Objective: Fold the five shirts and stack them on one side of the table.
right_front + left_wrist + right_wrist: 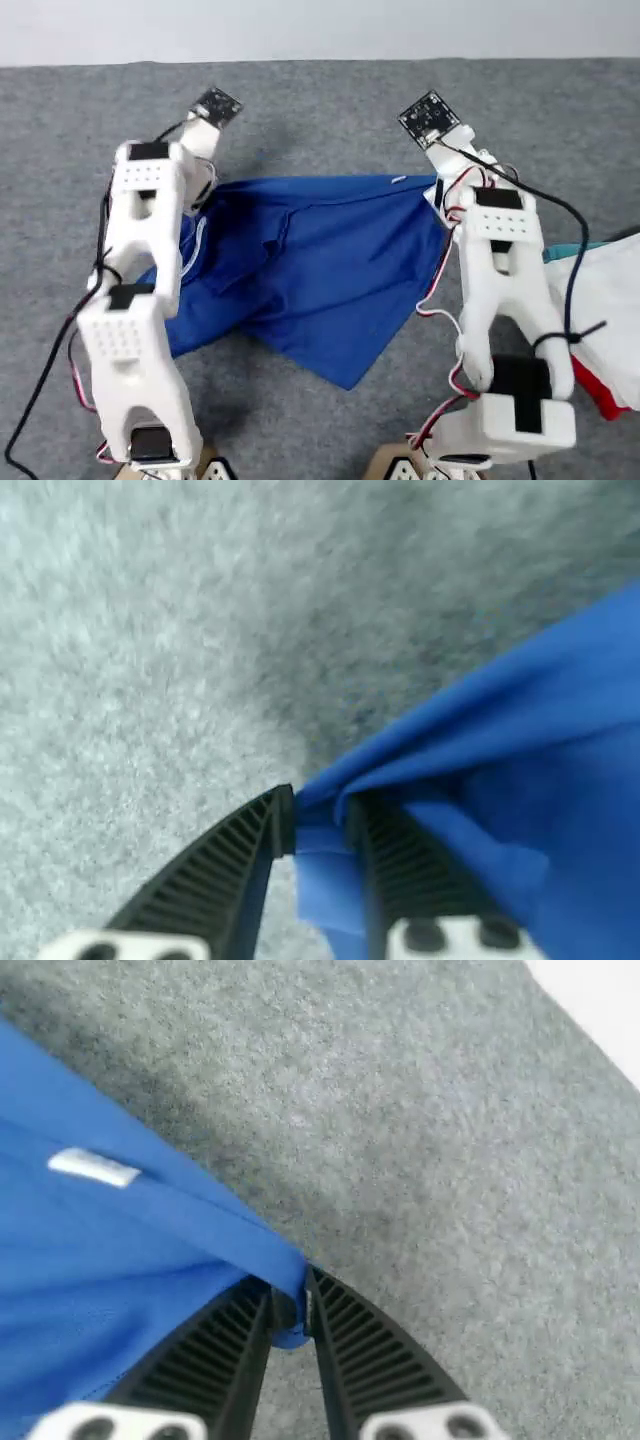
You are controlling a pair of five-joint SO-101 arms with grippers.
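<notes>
Between fingers (232, 865), blue shirt (320, 270), perhaps corners

I see a table (330, 110) covered in grey, carpet-like felt, evenly lit; along its far edge runs a plain white band (300, 30).

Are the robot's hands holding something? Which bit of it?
Yes, the blue shirt. The left end effector has one far corner between its opening fingers, and the right end effector pinches the other.
</notes>
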